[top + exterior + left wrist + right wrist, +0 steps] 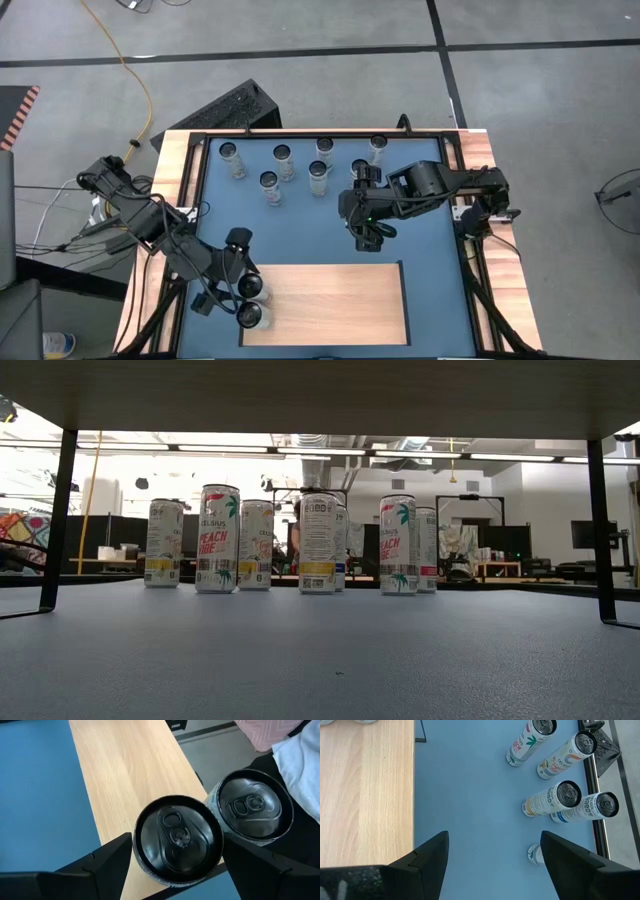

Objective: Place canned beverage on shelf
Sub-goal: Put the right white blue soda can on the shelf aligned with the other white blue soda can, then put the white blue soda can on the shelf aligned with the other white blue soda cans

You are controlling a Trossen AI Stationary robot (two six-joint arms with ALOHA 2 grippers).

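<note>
The pale wooden shelf (330, 300) stands raised over the near part of the blue surface (420, 240). Two black-topped cans stand at its left end: one (250, 287) between the fingers of my left gripper (177, 865), the other (248, 315) just nearer the table's near edge, also in the left wrist view (250, 805). My right gripper (365, 232) hangs open and empty over the blue surface (485, 795), between the shelf and the row of cans. My left gripper pinches the can's upper wall (137, 855) between its two fingers, one on each side just below the black lid. The fingers come from above, pointing down. The can is upright at the shelf's left end (120, 780); whether its base rests there I cannot tell.
Several more cans (318, 175) stand upright on the far part of the blue surface; they also show in the low view (218, 538) and the right wrist view (552, 800). Black shelf legs (58, 520) stand on the blue surface. Wooden side strips (172, 170) border the table.
</note>
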